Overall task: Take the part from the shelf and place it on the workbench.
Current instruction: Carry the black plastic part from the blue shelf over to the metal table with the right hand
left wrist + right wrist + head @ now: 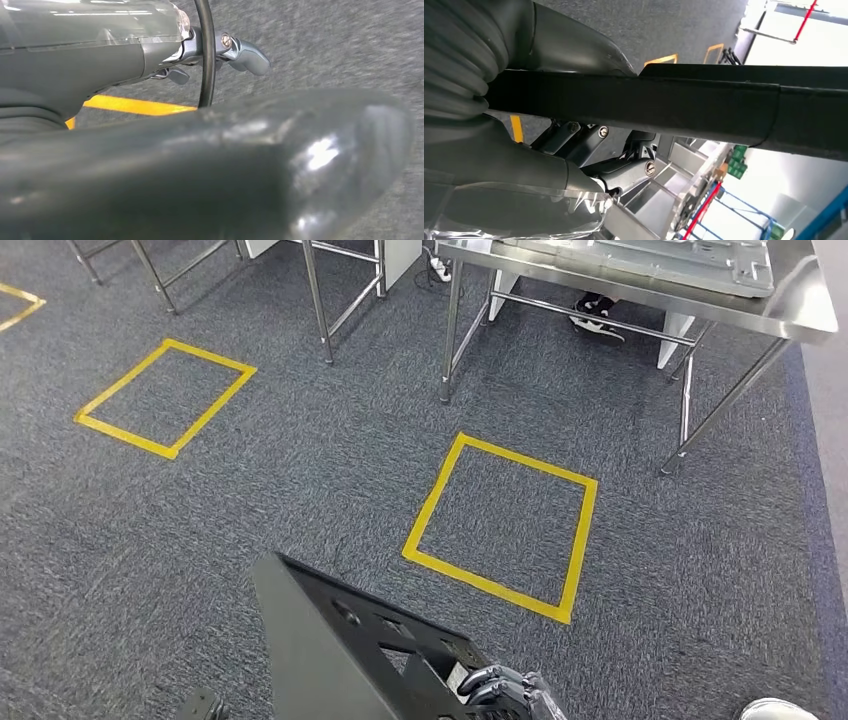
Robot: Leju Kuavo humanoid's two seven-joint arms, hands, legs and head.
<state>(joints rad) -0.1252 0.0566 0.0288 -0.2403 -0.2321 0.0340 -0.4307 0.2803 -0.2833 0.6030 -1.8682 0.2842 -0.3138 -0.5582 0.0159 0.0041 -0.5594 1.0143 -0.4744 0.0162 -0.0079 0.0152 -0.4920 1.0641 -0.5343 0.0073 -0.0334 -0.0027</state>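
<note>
Carrying the flat black perforated metal part [340, 650], our right hand [505, 688] grips its edge; it could slip before the steel workbench [640, 280]. Left hand's [220, 165] state: open and empty.

The right hand [505, 688], silver-grey fingers curled, grips the edge of the flat black perforated metal part [340, 650], while the left hand [200, 165] is open and empty.

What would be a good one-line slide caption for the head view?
Right hand holding a black perforated metal part above grey carpet, near a yellow tape square and steel workbench.
</note>
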